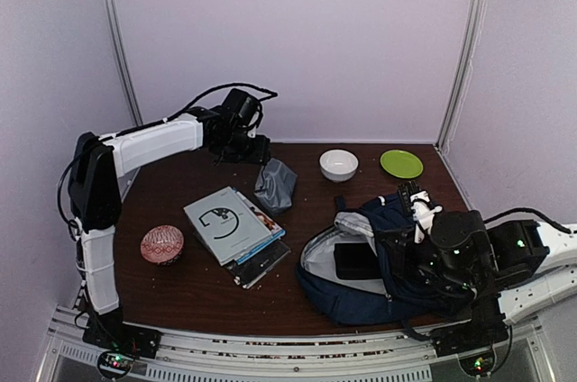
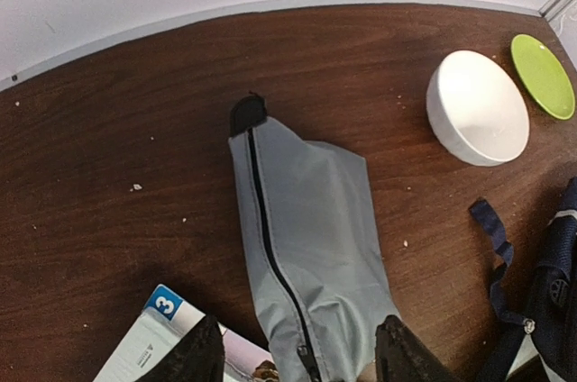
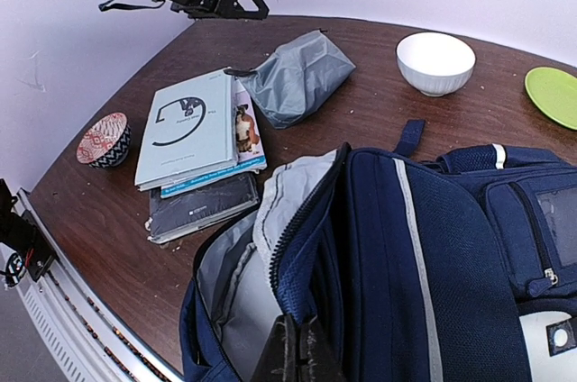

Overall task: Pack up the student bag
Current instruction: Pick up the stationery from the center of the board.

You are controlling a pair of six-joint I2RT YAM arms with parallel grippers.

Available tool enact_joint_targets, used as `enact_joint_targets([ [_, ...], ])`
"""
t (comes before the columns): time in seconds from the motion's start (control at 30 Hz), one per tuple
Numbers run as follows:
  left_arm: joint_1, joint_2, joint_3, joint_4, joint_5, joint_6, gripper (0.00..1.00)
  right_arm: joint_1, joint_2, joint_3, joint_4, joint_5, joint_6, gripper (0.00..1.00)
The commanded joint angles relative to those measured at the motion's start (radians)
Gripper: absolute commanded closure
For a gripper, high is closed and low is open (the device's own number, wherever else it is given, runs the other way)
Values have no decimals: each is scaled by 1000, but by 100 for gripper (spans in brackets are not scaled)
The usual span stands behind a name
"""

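- Top view: the large navy-blue fabric backpack is lying on the right half of the dark wooden tabletop, its main compartment gaping toward the stack of books, with grey lining and a dark block showing inside
- Left wrist view: the left claw is hanging released over one end of the small grey zipped pouch; closing there could mean pinching only loose cloth, letting the pouch sag or slip out in transit
- Right wrist view: the right claw is clenching the backpack's mouth rim, propping it open; should that thin fold slide free, the mouth could flop shut; white stripe trim and zipped front pockets are facing up
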Motion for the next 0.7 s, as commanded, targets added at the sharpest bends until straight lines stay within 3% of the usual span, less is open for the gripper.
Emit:
enact_joint_targets([
  [0.0,49,75,87,-65,86,-15,2,0,-12,70,-2,72,-24,100],
  [0.2,49,187,211,-116,127,31,2,0,2,92,-9,69,-32,100],
  [0.57,49,315,263,-100,235,33,2,1,33,110,-22,74,-35,100],
  [0.67,50,331,258,-97,261,39,8,1,37,117,-27,79,-38,100],
])
